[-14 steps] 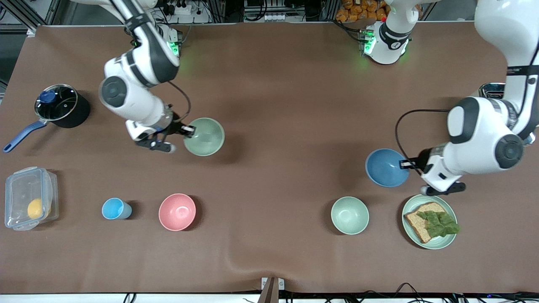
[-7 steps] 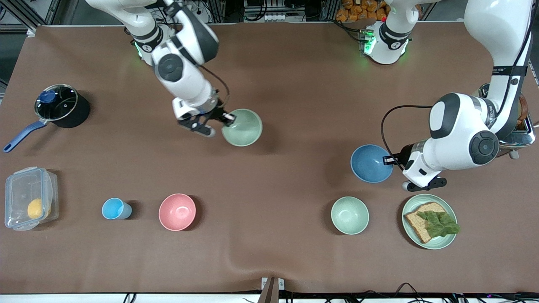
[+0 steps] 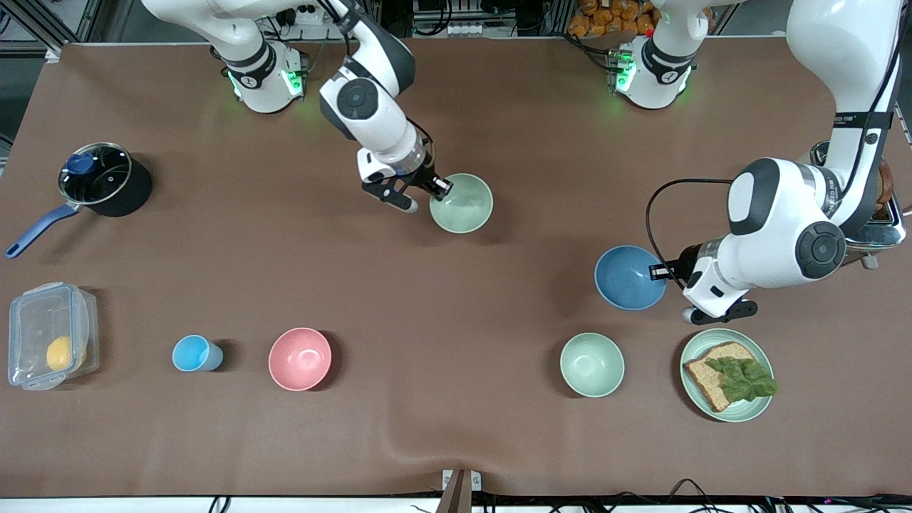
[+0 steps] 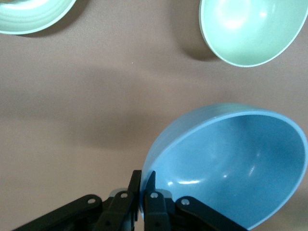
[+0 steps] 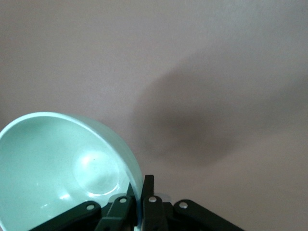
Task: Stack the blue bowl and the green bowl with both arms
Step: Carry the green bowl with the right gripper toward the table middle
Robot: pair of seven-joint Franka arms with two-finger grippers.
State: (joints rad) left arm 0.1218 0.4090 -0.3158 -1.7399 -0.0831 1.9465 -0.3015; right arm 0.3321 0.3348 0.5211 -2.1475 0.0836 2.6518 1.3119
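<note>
Blue bowl (image 3: 630, 277) held up by its rim, over the table (image 3: 499, 128) toward the left arm's end. Left gripper (image 3: 659, 271) has its fingers (image 4: 150, 195) clamped on that rim, one inside, one outside; the wrist view shows the bowl tilted, with a shadow on the cloth below it.

Green bowl (image 3: 462, 203) likewise carried, over the middle of the table. Right gripper (image 3: 441, 187) pinches its rim, fingers (image 5: 147, 192) tight together on the wall of the bowl; a dark shadow falls on the table beneath.

Second green bowl (image 3: 592, 365) sits on the table nearer the front camera than the blue bowl, just beside a green plate (image 3: 726, 375) carrying a slice of bread (image 3: 712, 370) and a lettuce leaf (image 3: 748, 377).

Toward the right arm's end: pink bowl (image 3: 300, 358), light-blue cup (image 3: 196, 353) beside it, and a clear plastic box (image 3: 50, 335) with a yellow fruit (image 3: 60, 353) inside. Farther from the camera, a black saucepan (image 3: 103, 178) with glass lid and blue handle.
</note>
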